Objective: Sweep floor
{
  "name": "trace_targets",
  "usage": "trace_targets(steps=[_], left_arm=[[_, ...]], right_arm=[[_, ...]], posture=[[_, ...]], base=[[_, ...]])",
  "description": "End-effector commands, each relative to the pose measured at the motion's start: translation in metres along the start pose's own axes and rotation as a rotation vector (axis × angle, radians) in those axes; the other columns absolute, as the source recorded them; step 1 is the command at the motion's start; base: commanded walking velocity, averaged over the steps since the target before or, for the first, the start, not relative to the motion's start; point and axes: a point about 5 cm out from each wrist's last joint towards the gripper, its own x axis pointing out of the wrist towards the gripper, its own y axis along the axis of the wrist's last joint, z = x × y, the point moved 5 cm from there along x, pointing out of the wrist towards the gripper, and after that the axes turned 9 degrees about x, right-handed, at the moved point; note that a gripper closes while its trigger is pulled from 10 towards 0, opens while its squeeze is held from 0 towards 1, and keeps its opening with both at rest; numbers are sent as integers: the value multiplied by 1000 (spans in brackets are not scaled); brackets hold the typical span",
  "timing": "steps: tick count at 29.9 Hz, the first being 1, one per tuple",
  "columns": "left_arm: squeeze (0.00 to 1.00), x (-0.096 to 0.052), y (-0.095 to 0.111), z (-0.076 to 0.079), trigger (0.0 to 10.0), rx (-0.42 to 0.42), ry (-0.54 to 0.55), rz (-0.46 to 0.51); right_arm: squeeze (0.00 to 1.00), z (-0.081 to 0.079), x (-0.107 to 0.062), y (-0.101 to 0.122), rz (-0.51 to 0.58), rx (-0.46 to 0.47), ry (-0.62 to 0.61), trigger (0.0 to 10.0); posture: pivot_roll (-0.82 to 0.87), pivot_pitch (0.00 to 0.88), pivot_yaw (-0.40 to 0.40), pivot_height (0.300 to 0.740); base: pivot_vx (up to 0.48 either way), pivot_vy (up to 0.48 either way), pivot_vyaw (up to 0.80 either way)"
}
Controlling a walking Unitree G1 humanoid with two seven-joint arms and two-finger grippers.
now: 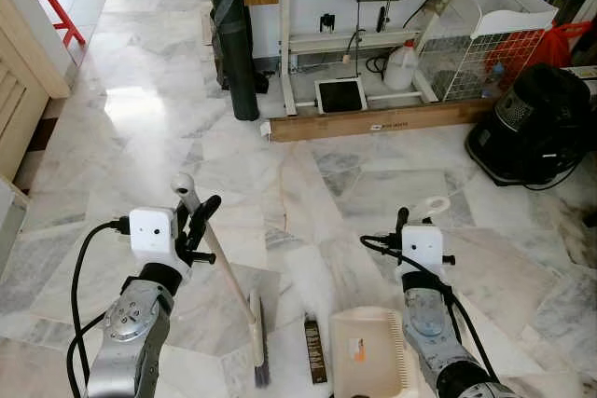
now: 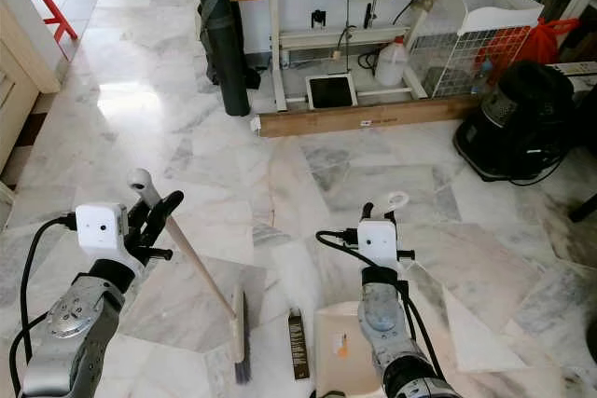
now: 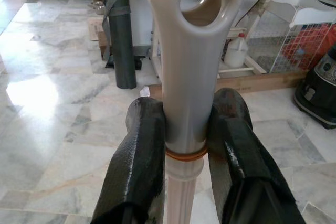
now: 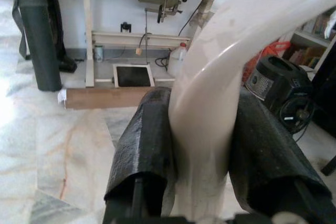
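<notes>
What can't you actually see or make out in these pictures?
- Dustpan: near end cut off by the eye views' bottom edge, part behind the right pincer.
- Left pincer: covers the brush handle.

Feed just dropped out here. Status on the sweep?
Left gripper shut on brush handle, bristles on floor. Right gripper shut on dustpan handle. Dark wrapper between brush and pan.
</notes>
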Motion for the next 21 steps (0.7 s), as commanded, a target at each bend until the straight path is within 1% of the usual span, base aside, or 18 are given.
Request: trace_targets(steps=[1,7,13,16,18,21], left_arm=[[0,1,13,-1,10000,12,2,47],[0,1,15,-2,10000,15,5,54],[0,2,15,-1,10000,17,3,55],[0,2,13,0,10000,14,-2,49],[0,2,7,0,10000,8,-2,33],[0,1,6,0,10000,8,-7,24]], right_arm=[[0,-1,5,10,41,47,-10,10000],[0,-4,4,10,39,50,4,10000],[0,-7,4,5,13,24,33,10000],[0,-8,2,2,-3,9,47,10000],[0,-8,-1,-2,-13,-15,57,10000],[0,-9,-4,-8,-37,-21,69,10000]], posture=[[220,156,22,740],[226,151,23,740],[226,147,23,740],[224,145,23,740],[220,145,25,740],[222,145,25,740]], base=[[0,0,0],[0,0,0],[0,0,0],[0,0,0],[0,0,0],[0,0,0]])
